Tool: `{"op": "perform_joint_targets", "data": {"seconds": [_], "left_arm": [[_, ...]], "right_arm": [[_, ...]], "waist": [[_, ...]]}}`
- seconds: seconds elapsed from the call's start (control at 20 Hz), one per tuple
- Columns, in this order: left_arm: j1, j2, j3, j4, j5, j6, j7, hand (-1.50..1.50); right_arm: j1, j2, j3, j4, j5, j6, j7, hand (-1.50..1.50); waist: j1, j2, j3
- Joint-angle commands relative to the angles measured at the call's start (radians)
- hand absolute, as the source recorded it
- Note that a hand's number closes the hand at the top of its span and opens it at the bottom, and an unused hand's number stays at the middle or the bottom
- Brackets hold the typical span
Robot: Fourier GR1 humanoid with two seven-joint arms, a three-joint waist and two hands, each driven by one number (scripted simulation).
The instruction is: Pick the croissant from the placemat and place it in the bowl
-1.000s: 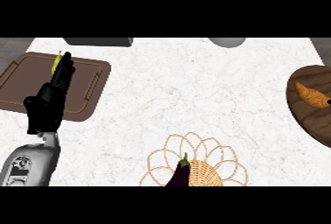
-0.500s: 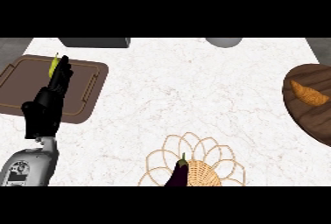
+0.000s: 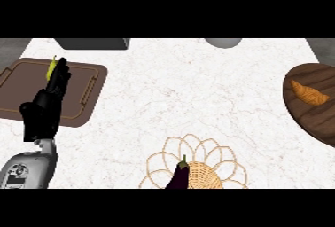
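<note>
Hovering over the brown tray (image 3: 85, 95) at far left, my left hand (image 3: 44, 108) has its fingers (image 3: 60, 73) stretched straight and holds nothing; a small yellow-green thing (image 3: 52, 66) shows just by the fingertips. Over at the right edge, the croissant (image 3: 309, 92) lies on the dark wooden placemat (image 3: 317, 117). Near centre, a woven bowl (image 3: 196, 170) holds an eggplant (image 3: 178, 177) on the counter (image 3: 189, 93).

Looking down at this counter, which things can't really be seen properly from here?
- Right hand: not in the head view.
- Yellow-green thing on the brown tray: mostly hidden behind the left hand.
- Eggplant: cut off at the bottom.
- Wooden placemat holding the croissant: cut by the right edge.
- Grey objects at top: cropped.
</note>
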Motion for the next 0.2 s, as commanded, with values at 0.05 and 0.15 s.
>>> {"op": "perform_joint_targets", "data": {"seconds": [0.05,0.15], "left_arm": [[0.054,0.019,0.014,-0.015,0.021,-0.031,-0.031,0.00],[0.042,-0.011,-0.019,-0.037,-0.008,-0.005,0.009,0.00]], "right_arm": [[0.053,-0.022,-0.011,-0.014,-0.035,0.181,-0.148,-1.50],[0.105,0.007,0.005,-0.019,-0.031,0.185,-0.182,-1.50]], "waist": [[0.003,-0.003,0.000],[-0.003,-0.005,0.001]]}}
